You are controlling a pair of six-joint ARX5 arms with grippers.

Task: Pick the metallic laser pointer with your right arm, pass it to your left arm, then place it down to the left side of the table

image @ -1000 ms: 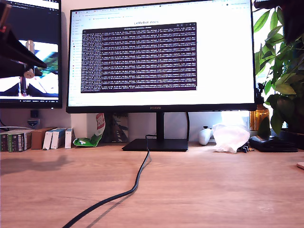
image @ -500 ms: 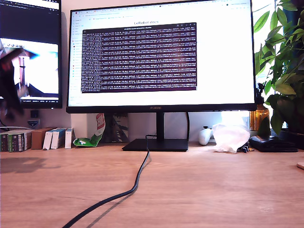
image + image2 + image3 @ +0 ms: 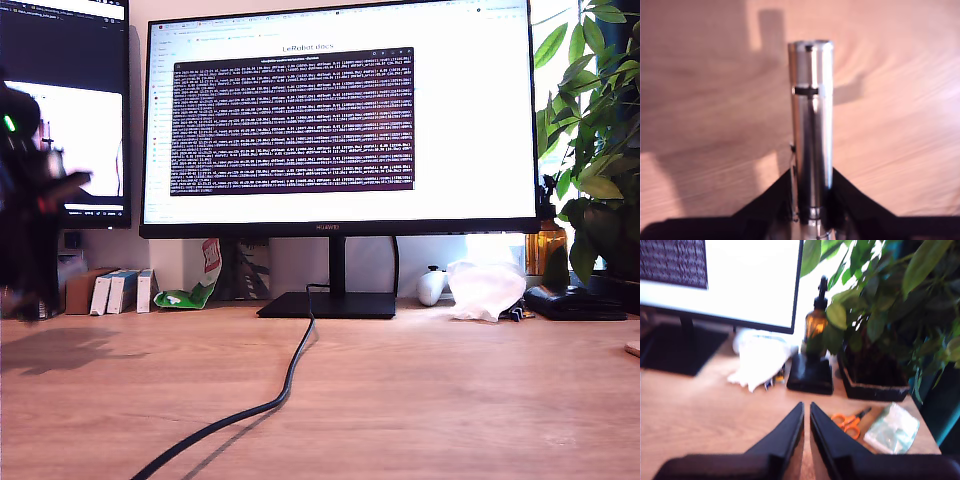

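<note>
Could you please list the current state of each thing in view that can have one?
Metallic laser pointer: clamped in my first gripper, above the table.
My first gripper: shut on the pointer.
My second gripper: shut, holding nothing.
Main monitor: on, showing a terminal window.
Side monitor: on.
Orange scissors: lying on the table.
Amber bottle: upright, capped.

My first hand (image 3: 812, 210) is clamped on the metallic laser pointer (image 3: 812, 130), black fingers (image 3: 775, 200) pressing it from both sides, barrel sticking out ahead over the tabletop (image 3: 900, 125). In the exterior view, an arm (image 3: 25, 200) shows blurred at the exterior view's left, green light lit. My second hand (image 3: 806, 415) holds nothing, tips nearly touching, thin gap between.
</note>
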